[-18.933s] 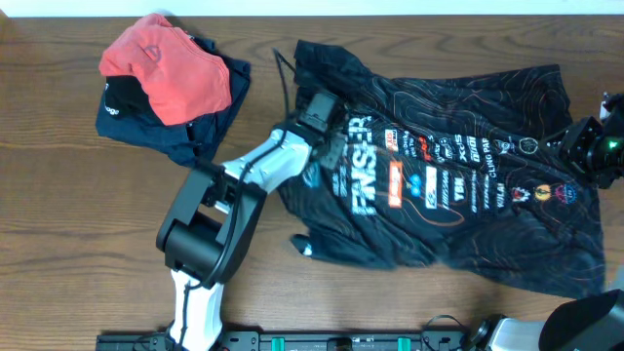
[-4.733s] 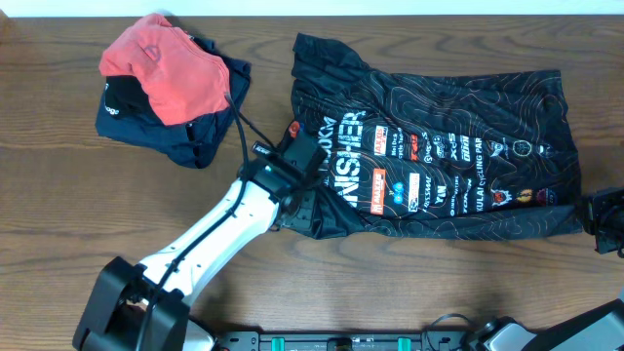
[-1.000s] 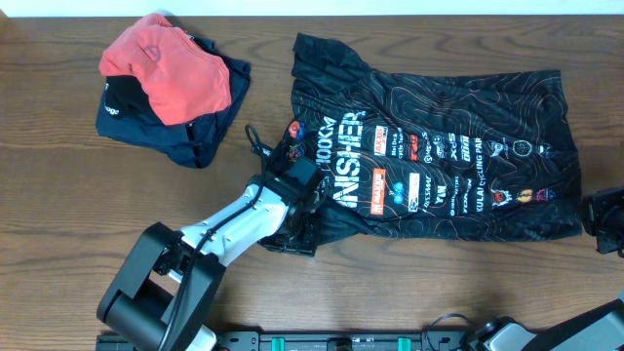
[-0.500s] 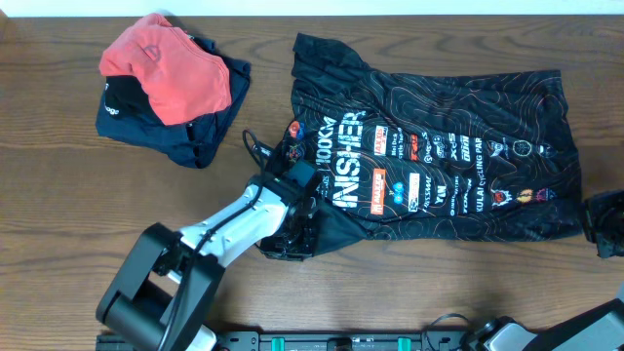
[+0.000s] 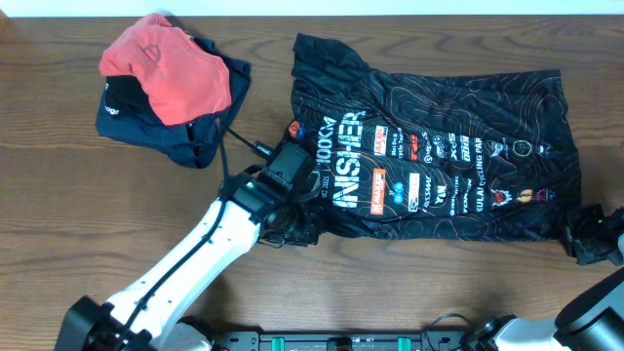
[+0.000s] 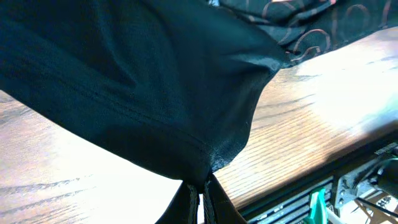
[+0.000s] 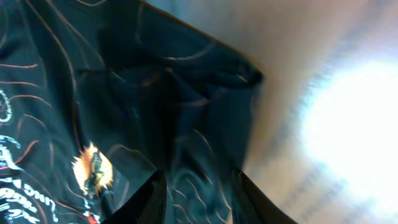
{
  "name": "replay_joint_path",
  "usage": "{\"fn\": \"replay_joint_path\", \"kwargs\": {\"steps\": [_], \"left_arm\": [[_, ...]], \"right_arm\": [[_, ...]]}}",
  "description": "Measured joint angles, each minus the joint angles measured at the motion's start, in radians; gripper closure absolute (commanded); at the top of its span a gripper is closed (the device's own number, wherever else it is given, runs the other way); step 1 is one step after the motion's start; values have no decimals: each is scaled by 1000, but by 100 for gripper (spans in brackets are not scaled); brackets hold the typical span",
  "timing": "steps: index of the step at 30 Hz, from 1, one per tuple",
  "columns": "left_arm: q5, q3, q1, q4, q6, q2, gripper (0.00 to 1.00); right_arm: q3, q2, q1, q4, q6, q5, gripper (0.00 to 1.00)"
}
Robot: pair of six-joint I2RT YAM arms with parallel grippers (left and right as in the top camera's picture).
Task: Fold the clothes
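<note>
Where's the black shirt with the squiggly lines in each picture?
Overhead: jersey spread across the middle and right of the table.
Left wrist: fills the upper left, corner pinched in the left gripper.
Right wrist: covers the left and middle.
Shared landmark: its thin contour lines.

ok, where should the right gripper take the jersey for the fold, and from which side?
Take the jersey by its near right corner, coming in from the right, low over the table. The fabric there ends in a bunched, doubled edge beside bare wood, and the right gripper looks open around it. The left gripper pinches the near left corner, so the grips would match.
</note>
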Motion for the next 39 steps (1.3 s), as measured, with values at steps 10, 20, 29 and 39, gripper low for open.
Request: {"fn": "replay_joint_path", "kwargs": {"steps": [10, 20, 29, 39], "left_arm": [[0, 0, 0, -11, 0, -55, 94], [0, 0, 0, -23, 0, -77, 94], [0, 0, 0, -29, 0, -77, 94], [0, 0, 0, -42, 0, -104, 94]], "right_arm": [[0, 8, 0, 41, 5, -14, 85], [-1, 8, 0, 67, 6, 11, 80], [-8, 8, 0, 120, 6, -5, 99], [-8, -20, 0, 85, -8, -74, 46]]}}
